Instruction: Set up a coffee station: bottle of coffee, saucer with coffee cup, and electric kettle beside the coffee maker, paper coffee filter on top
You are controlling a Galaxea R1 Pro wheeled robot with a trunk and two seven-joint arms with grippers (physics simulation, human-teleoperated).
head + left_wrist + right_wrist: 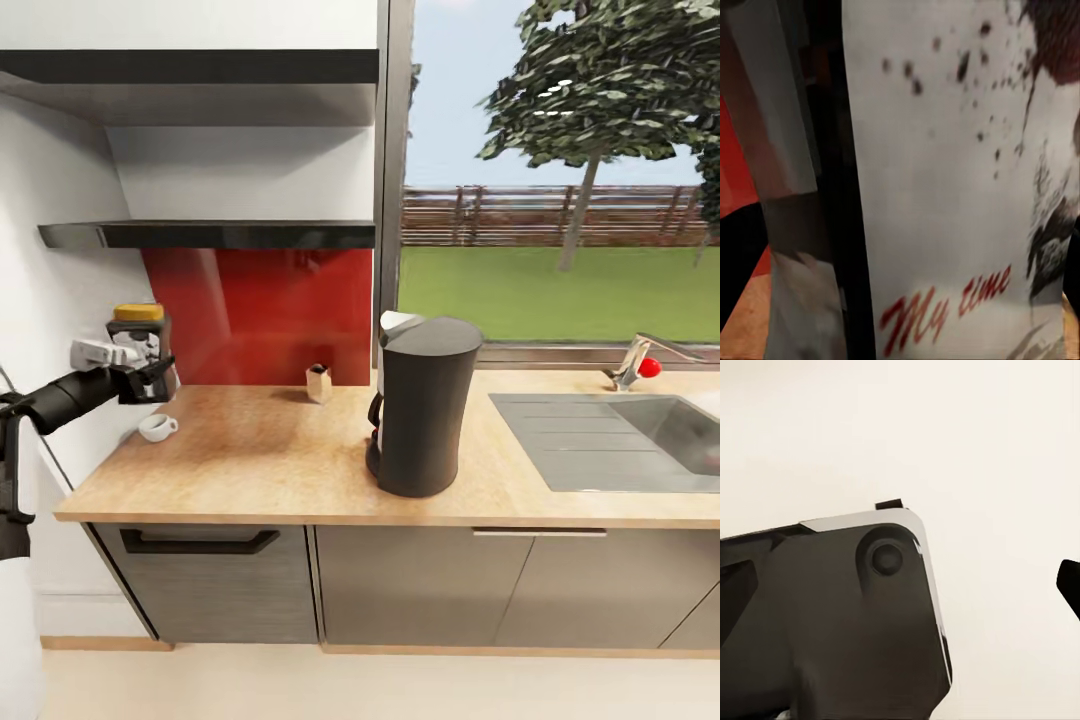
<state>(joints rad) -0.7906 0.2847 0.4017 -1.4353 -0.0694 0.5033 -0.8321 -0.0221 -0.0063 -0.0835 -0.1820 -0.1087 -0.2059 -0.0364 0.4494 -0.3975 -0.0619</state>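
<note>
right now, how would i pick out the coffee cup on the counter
Start at the long wooden countertop and follow it to its far left end, away from the tall black coffee maker. The small white coffee cup sits there, below the yellow-lidded coffee bottle; it is the only low white piece on the wood.

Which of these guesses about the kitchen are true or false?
1. The left gripper holds the coffee bottle. True.
2. The bottle has a red lid. False: the lid is yellow.
3. The cup sits on the counter below the bottle. True.
4. The coffee maker stands inside the sink. False: it stands on the counter, left of the sink.
5. A tree shows outside the window. True.
</note>
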